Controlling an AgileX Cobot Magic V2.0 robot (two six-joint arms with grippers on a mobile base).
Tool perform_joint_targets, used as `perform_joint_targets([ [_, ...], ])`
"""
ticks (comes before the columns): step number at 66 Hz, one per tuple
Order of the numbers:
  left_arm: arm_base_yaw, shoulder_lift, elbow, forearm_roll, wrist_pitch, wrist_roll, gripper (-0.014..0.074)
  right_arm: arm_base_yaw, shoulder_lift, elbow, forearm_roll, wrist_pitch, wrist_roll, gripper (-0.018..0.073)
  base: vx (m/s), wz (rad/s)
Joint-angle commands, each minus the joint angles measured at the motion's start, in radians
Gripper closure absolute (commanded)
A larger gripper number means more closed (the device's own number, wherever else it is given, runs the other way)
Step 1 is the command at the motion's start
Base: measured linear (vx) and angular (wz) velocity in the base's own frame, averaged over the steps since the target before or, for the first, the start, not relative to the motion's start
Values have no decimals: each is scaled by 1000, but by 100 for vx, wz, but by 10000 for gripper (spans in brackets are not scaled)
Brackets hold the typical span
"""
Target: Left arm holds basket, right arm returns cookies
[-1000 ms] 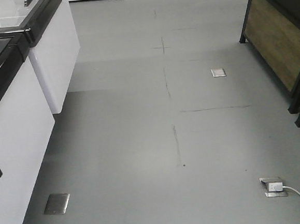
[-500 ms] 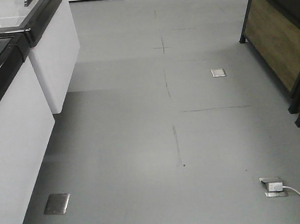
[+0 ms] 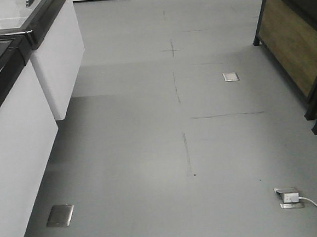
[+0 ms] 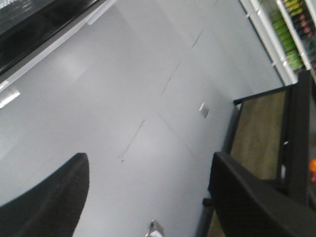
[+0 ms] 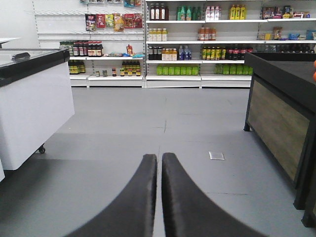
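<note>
- Both my grippers hold nothing: left gripper (image 4: 149,160) spread wide, right gripper (image 5: 159,158) pinched closed.
- Neither basket nor cookies lies ahead of them; I judge searching comes first.

Open grey floor (image 3: 150,152) runs between white cabinets (image 3: 19,157) at left and wood-panelled counter (image 3: 292,42) at right.

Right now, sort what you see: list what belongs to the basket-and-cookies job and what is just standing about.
Job:
left gripper, open and empty
right gripper, shut on nothing
No basket or cookies in view.

Just there:
white cabinet
stocked shelves
wood-panelled counter
floor socket plate
white plug with cable
</note>
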Motion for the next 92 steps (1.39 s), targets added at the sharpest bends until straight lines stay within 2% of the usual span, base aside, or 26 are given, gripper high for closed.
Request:
perform_joint_targets([
  [1,90,11,-32,-167,-45,31,94,-6,-14,17,-4,-72,-7,565,0,0],
  [15,214,91,-33,-343,-115,47,94,-6,-14,17,-5,-72,-7,565,0,0],
  [24,271,168,-33,-501,-133,149,94,-6,-14,17,-5,-72,-7,565,0,0],
  [35,319,278,-33,-775,-143,314,94,-6,-14,17,-5,-72,-7,565,0,0],
  [43,346,343,-33,-870,-139,366,94,-6,-14,17,-5,-72,-7,565,0,0],
  [54,349,415,-51,-893,-130,380,94,-6,-14,17,-5,-72,-7,565,0,0],
  [62,349,470,-139,-868,-112,380,94,-6,-14,17,-5,-72,-7,565,0,0],
  [66,348,495,-201,-831,-112,374,94,-6,-14,17,-5,-72,-7,565,0,0],
  [71,348,523,-272,-760,-112,322,94,-6,-14,17,-5,-72,-7,565,0,0],
  [76,347,553,-327,-651,-102,210,94,-6,-14,17,-5,-72,-7,565,0,0],
  [81,344,584,-367,-599,-86,163,94,-6,-14,17,-5,-72,-7,565,0,0],
  [92,344,632,-408,-642,-81,161,94,-6,-14,17,-5,-72,-7,565,0,0],
])
